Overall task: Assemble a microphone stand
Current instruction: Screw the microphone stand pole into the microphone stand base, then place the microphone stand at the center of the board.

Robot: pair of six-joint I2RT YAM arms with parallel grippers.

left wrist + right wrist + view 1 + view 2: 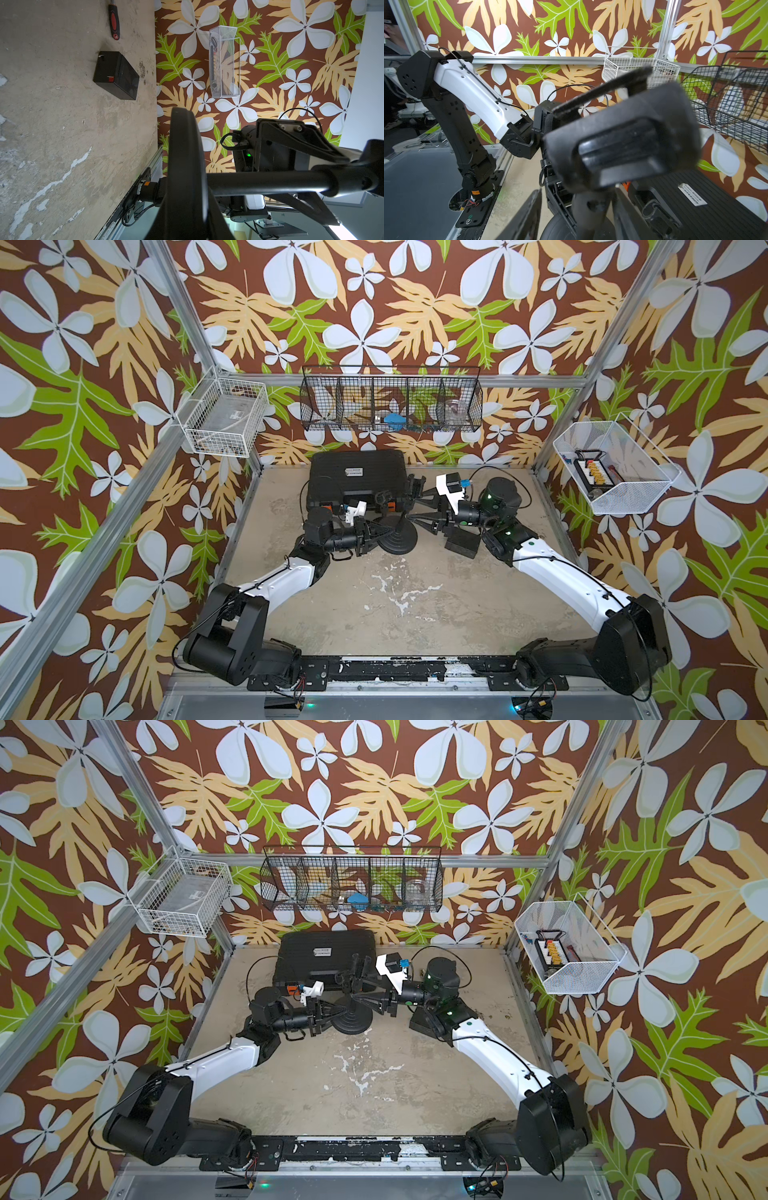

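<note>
Nearly done, seemingly: pole (270,184) in base (401,541), clip (623,145) atop.
Base rim clamped by left tool (376,533); right tool (412,507) straddles pole, grip unclear.

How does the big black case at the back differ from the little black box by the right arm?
The case is far larger and flatter than the box. The case has a ribbed lid with a white label; the box is smooth, with a small red mark. The case lies at the back edge of the table; the box sits farther forward. Both are black and rest on it.
</note>
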